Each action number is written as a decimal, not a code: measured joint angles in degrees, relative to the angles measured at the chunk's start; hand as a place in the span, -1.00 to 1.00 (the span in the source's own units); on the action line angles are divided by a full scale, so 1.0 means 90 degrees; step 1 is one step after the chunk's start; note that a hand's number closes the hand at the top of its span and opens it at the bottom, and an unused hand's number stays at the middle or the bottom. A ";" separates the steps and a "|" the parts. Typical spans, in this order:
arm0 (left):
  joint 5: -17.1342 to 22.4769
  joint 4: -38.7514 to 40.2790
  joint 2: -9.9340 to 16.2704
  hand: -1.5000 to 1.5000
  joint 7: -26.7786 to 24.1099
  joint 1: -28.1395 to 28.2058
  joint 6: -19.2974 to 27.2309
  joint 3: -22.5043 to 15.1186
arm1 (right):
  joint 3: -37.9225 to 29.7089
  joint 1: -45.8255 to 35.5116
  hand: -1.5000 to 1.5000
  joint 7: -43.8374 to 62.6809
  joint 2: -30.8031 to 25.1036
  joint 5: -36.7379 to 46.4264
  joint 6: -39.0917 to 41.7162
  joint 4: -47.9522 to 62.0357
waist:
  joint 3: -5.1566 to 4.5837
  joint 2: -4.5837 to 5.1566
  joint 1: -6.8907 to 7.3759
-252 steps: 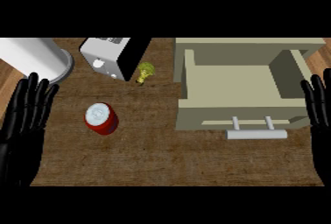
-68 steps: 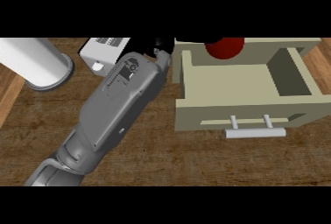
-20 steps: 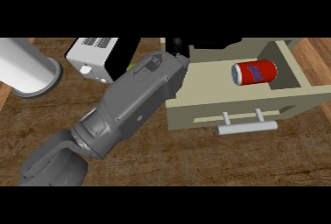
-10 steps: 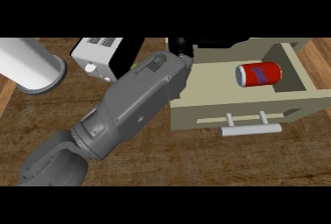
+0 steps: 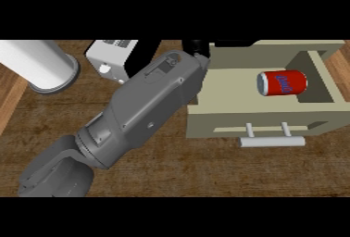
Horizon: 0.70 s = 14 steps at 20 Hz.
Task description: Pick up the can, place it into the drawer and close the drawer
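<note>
Brown wood-grain counter (image 5: 226, 171) fills the head view, with paler wood showing at the far left and far right edges. On its right side stands a cream drawer (image 5: 226, 99), pulled open, its front panel facing near and carrying a pale bar handle (image 5: 271, 141) on two short posts.

Inside the drawer, toward the right, the can (image 5: 282, 83) lies on its side. It is red, with a white rim on its left end and blue lettering too small to read. It rests close to the drawer's right wall, apart from the front panel.

One grey forearm (image 5: 137, 120) crosses the view diagonally from the lower left up to the drawer's far left corner. Only a small black part of the left hand (image 5: 197, 46) shows beyond the forearm, right at the top edge, so I cannot tell how its fingers are set. The right hand is out of sight.

To the far left, a white cylinder (image 5: 37, 65) stands on the counter, cut off by the top edge. Between it and the forearm sits a white box-like appliance (image 5: 109, 58), partly hidden behind the arm.
</note>
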 measured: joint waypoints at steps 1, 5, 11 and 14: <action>0.0027 -0.0116 0.0000 -1.00 -0.0017 0.0083 0.0059 -0.0039 | 0.0198 -0.0108 -1.00 -0.0073 0.0018 0.0334 -0.0076 0.0135 | 0.0000 -0.0008 0.0023; -0.0030 -0.0069 0.0044 -1.00 0.0144 -0.0008 0.0035 0.0017 | 0.0944 -0.0567 -1.00 -0.0281 0.0050 0.1612 -0.0488 0.0672 | -0.0001 -0.0028 0.0115; -0.0176 -0.0236 0.0094 -1.00 0.0319 0.0115 0.0163 0.0052 | 0.1831 -0.1448 -1.00 -0.0455 0.0012 0.3117 -0.1130 0.1836 | -0.0004 -0.0059 0.0210; -0.0264 -0.0323 0.0245 -1.00 0.0520 0.0117 0.0159 0.0067 | 0.2134 -0.1843 -1.00 -0.0672 -0.0040 0.3702 -0.1479 0.2635 | -0.0003 -0.0067 0.0247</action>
